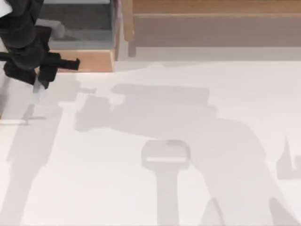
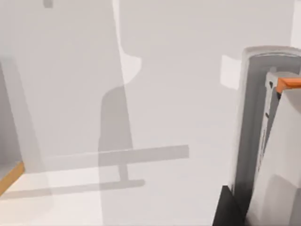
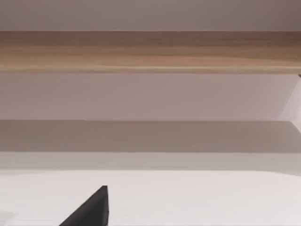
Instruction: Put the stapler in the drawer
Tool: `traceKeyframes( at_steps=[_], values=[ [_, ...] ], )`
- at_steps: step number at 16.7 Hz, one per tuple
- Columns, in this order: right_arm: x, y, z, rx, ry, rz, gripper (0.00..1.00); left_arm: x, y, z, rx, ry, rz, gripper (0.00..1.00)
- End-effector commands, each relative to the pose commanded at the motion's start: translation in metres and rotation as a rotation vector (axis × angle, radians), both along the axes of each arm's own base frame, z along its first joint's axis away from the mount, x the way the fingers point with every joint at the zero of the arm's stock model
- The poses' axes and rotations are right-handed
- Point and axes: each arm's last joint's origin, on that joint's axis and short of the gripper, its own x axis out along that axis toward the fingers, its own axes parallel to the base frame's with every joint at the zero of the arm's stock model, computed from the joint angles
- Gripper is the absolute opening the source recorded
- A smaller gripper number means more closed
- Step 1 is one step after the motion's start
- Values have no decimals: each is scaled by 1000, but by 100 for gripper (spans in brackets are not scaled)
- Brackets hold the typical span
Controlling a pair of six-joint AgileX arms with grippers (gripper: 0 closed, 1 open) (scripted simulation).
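Note:
The drawer [image 1: 91,61] stands open at the back left, grey inside, with its tan front panel facing the table. Just in front of it, at the table's left edge, my left gripper [image 1: 41,84] points down and is shut on the stapler [image 1: 37,94], whose white end hangs below the fingers. The left wrist view shows the stapler [image 2: 256,132] close up: white, rounded, with a thin dark slit, next to a dark finger [image 2: 225,212]. In the right wrist view, one dark fingertip [image 3: 91,209] of the right gripper rises from the lower edge.
A long wooden shelf [image 1: 211,19] runs along the back right beside the drawer and spans the right wrist view [image 3: 150,49]. Arm shadows lie across the white table [image 1: 188,117]. A tan edge [image 2: 10,176] shows in the left wrist view.

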Motion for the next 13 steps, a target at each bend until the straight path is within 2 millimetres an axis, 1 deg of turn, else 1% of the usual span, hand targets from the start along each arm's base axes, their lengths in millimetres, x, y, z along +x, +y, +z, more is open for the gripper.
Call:
traceKeyframes(
  at_steps=[3,5,6,7,9,11,13],
  values=[
    [0,0,0,0,0,0,100,24,44,41,36,-118,49,0],
    [0,0,0,0,0,0,100,38,81,58,70,-158,90,0],
    [0,0,0,0,0,0,100,43,101,62,87,-162,112,0],
    [0,0,0,0,0,0,100,48,121,63,102,-157,133,0],
    [0,0,0,0,0,0,100,57,159,55,118,-122,166,0],
    [0,0,0,0,0,0,100,64,190,37,111,-64,183,0],
    [0,0,0,0,0,0,100,70,211,12,85,2,182,0]
  ],
)
